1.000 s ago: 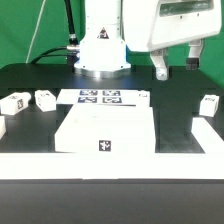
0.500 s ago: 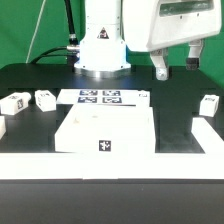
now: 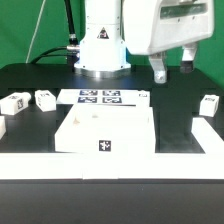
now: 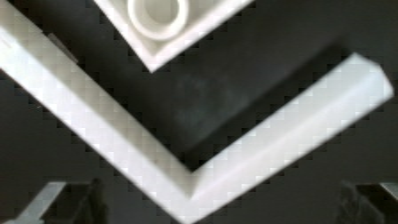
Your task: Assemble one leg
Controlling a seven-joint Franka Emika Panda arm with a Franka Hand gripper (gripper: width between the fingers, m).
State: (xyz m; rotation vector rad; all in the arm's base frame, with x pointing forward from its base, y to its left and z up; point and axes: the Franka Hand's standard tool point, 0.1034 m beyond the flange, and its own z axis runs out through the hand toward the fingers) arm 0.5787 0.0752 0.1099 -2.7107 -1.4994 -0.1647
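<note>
exterior view: black table [image 3: 180, 100] before a green backdrop [image 3: 18, 25]; hand [image 3: 174, 68] hangs above, spread wide, empty.

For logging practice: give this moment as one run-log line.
gripper: open, empty, hovering | small white plastic cuboid leg: on black table, ungrasped | large square white panel: flat

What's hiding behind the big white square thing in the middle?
Behind the white panel lies the marker board, flat on the black table, then the robot's base. The board's near edge shows just above the panel's rim, with a thin dark gap between.
</note>
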